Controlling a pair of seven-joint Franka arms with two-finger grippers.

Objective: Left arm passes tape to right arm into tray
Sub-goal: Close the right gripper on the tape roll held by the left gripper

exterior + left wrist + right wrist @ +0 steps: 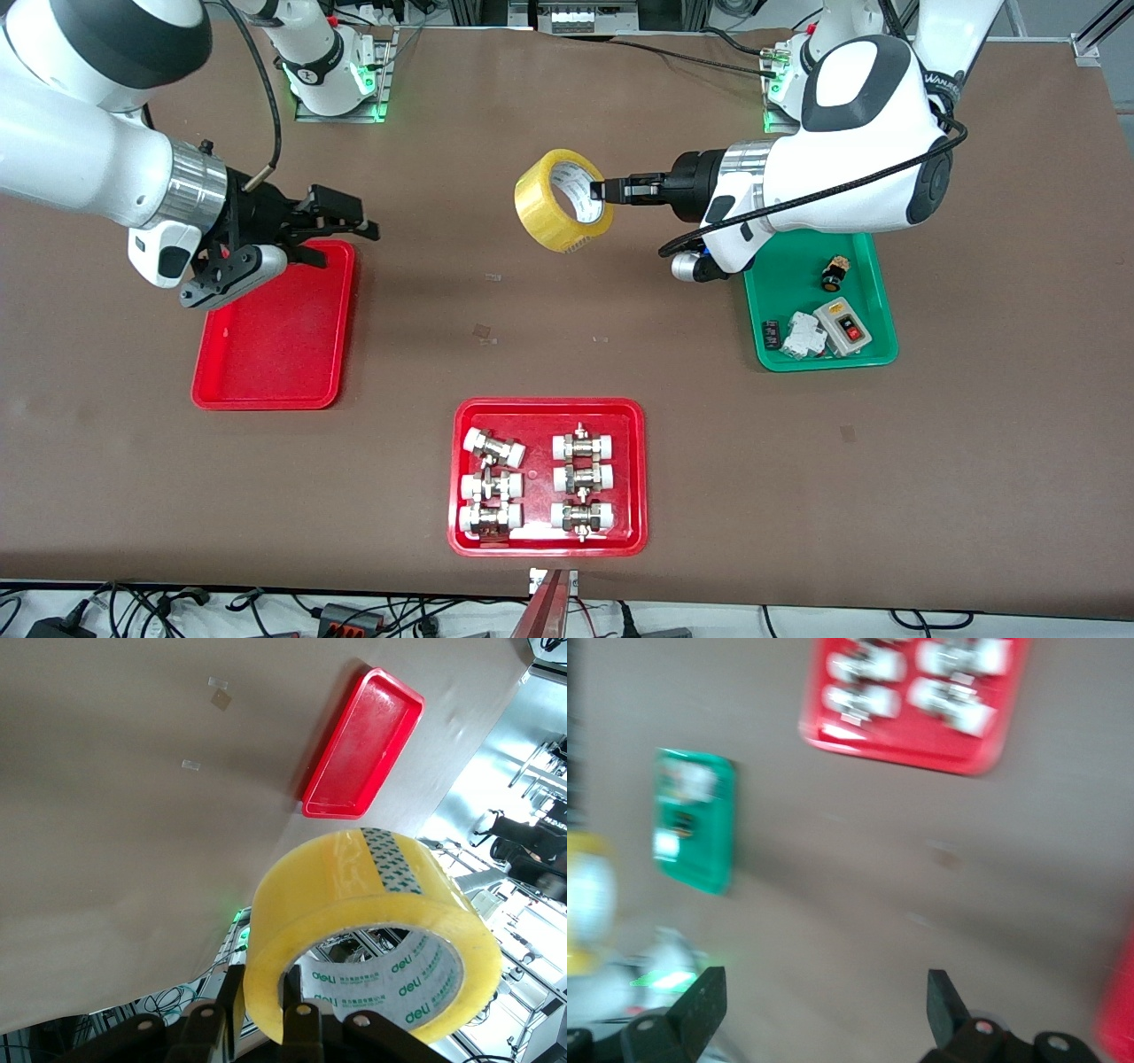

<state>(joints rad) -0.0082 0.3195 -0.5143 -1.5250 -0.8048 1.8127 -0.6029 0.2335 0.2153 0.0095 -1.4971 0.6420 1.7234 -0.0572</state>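
The tape [560, 202], a translucent yellow roll with a white core, hangs in the air over the middle of the table. My left gripper [602, 190] is shut on its wall, one finger inside the core and one outside; in the left wrist view the tape [354, 904] fills the frame above the fingers [301, 1010]. My right gripper [341, 229] is open and empty, over the plain red tray [275, 346] at the right arm's end. In the right wrist view its fingers [709, 1001] stand wide apart, and the tape [589, 904] is a yellow blur at the edge.
A green tray [824, 310] with a switch box and small parts lies under the left arm. A red tray of white-capped metal fittings [547, 478] sits nearest the front camera. Small scraps of tape [483, 332] mark the brown table top.
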